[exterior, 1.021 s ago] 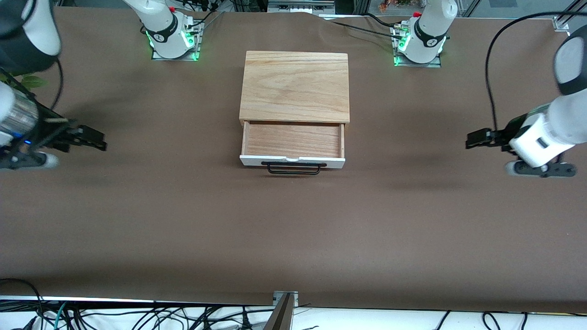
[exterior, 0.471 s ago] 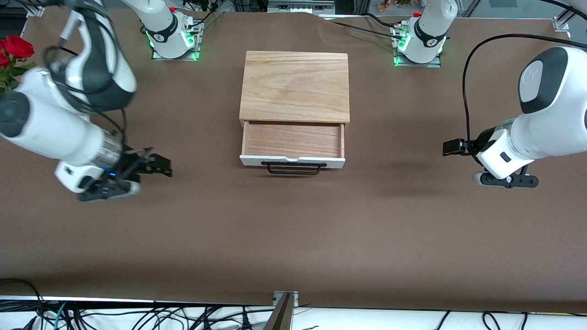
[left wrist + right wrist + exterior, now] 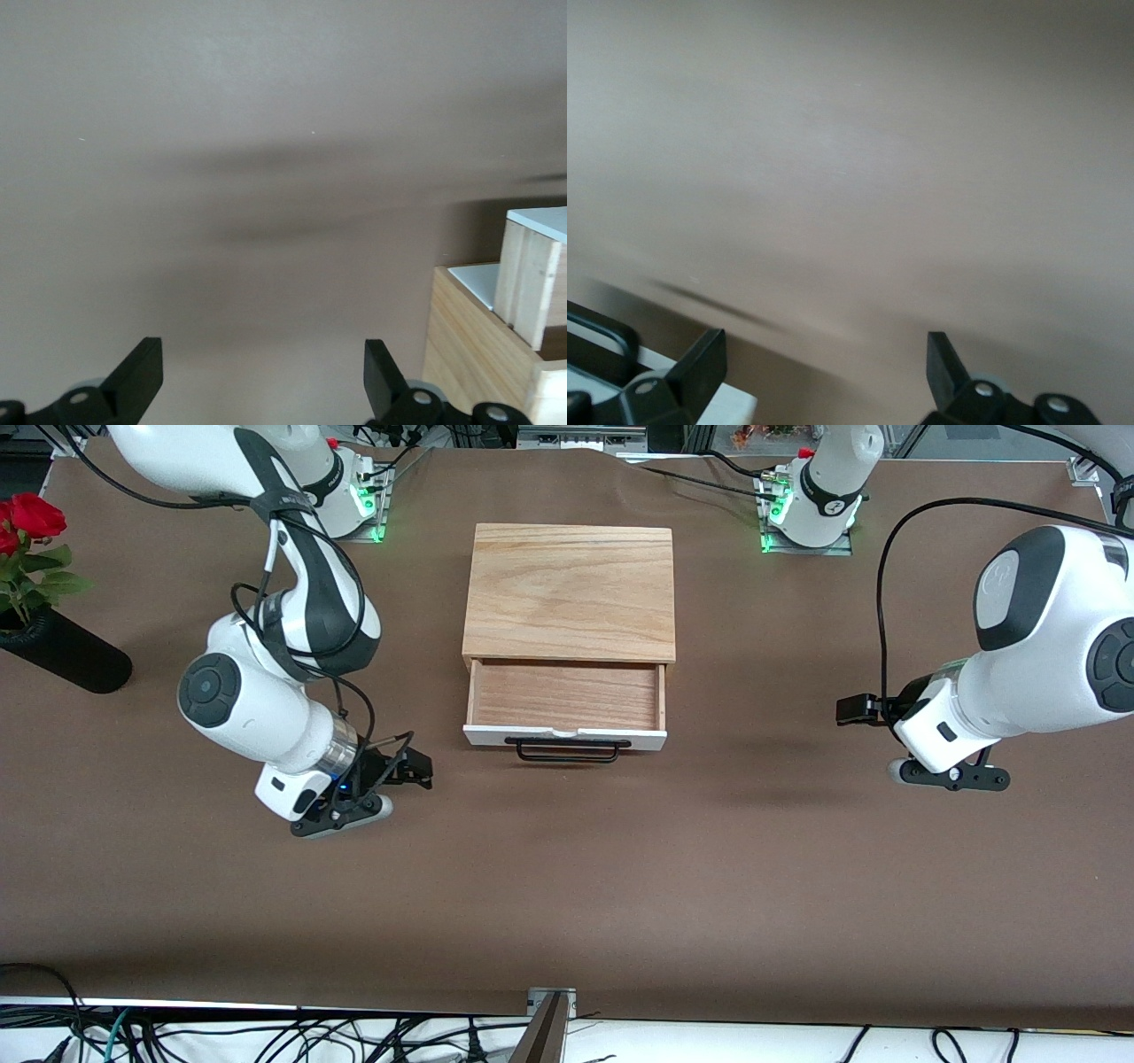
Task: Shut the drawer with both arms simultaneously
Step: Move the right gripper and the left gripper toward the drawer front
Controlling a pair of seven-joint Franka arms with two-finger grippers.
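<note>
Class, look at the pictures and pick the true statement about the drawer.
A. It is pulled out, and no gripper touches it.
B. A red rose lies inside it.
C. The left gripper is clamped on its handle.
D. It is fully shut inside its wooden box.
A: the drawer stands pulled out of its box, with the right gripper and left gripper both apart from it.

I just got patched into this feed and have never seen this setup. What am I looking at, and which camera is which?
Two white robot arms work at a brown table. The wide picture comes from a high camera facing them; the other two come from cameras on each wrist. In the middle stands a wooden box with its drawer pulled out. A vase of roses lies at the right arm's end. The right end effector and the left end effector, both open and holding nothing, are on either side of the drawer.
</note>
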